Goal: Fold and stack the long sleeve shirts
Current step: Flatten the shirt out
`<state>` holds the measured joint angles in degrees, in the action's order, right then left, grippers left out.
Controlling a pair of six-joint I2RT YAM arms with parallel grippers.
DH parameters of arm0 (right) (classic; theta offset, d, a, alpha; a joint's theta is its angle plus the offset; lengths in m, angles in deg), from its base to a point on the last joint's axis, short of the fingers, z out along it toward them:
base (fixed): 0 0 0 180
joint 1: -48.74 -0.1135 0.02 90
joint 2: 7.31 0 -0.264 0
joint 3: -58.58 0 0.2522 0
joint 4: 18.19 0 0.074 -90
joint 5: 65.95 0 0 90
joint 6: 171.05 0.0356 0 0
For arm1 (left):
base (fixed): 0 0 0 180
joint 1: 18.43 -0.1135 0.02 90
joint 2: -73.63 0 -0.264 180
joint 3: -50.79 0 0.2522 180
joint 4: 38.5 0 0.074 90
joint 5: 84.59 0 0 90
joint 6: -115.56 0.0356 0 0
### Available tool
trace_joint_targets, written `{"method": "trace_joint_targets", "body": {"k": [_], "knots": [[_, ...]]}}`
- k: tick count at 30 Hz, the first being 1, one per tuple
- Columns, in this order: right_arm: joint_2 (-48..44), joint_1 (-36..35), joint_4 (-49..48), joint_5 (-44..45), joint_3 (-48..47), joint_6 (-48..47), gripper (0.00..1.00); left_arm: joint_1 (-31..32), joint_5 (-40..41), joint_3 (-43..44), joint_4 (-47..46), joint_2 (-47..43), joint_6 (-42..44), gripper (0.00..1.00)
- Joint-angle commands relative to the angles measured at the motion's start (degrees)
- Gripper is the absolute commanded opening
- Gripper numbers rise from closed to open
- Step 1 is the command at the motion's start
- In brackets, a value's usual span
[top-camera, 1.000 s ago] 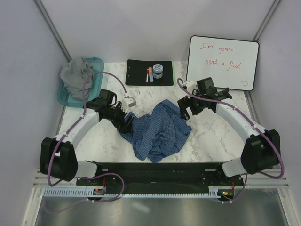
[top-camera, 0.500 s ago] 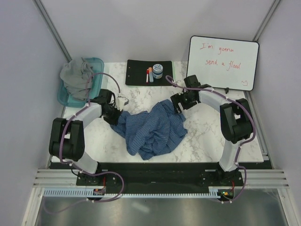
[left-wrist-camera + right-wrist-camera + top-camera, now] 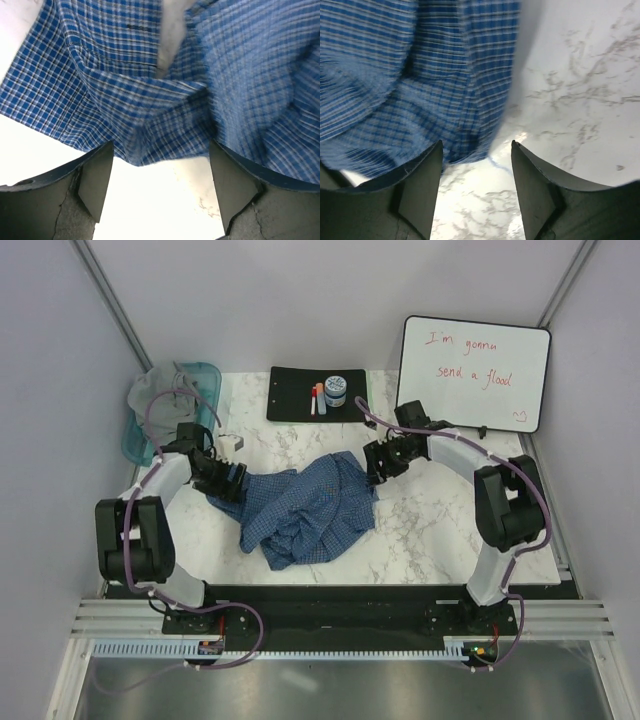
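Two shirts: one blue-check shirt (image 3: 300, 505) crumpled mid-surface (image 3: 440, 520); one grey shirt (image 3: 165, 390) in one teal tub (image 3: 133, 445). Two tools, left tool (image 3: 160, 165) and right tool (image 3: 477, 150), both released at the blue-check shirt's edges.

**checked shirt (image 3: 305, 510) fills the middle — bare marble to its right**

The crumpled heap covers the centre of the table (image 3: 440, 530). Its edges lie between the spread fingers of the left tool (image 3: 222, 480) and the right tool (image 3: 378, 462). Bare table shows right of the heap and along the near edge. The far side is crowded: teal tub (image 3: 140, 445) (grey shirt (image 3: 165, 390) piled in it), black mat (image 3: 290, 390) and whiteboard (image 3: 475, 370).
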<state>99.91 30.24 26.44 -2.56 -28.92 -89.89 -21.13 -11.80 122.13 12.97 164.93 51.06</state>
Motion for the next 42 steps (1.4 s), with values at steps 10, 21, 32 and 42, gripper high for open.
{"method": "trace_joint_targets", "body": {"k": [10, 21, 32, 42], "knots": [[7.7, 4.0, -6.0, -6.3, -11.3, 6.7, 0.45, -1.2, -10.6, 3.9, 7.4, -11.0, 2.5, 0.85], [12.3, -0.2, -8.0, -6.1, -11.5, 7.0, 0.54, -1.2, -11.7, 2.3, 8.3, -11.6, 4.0, 0.86], [15.8, -0.2, -8.1, -12.1, -13.9, 7.6, 0.37, -1.2, -15.5, 3.1, 11.7, -11.4, 6.5, 0.83], [-0.3, 0.3, -9.6, -6.5, 2.9, 12.7, 0.25, 8.2, -18.3, 1.8, 19.1, -23.3, 12.6, 0.87]]}}
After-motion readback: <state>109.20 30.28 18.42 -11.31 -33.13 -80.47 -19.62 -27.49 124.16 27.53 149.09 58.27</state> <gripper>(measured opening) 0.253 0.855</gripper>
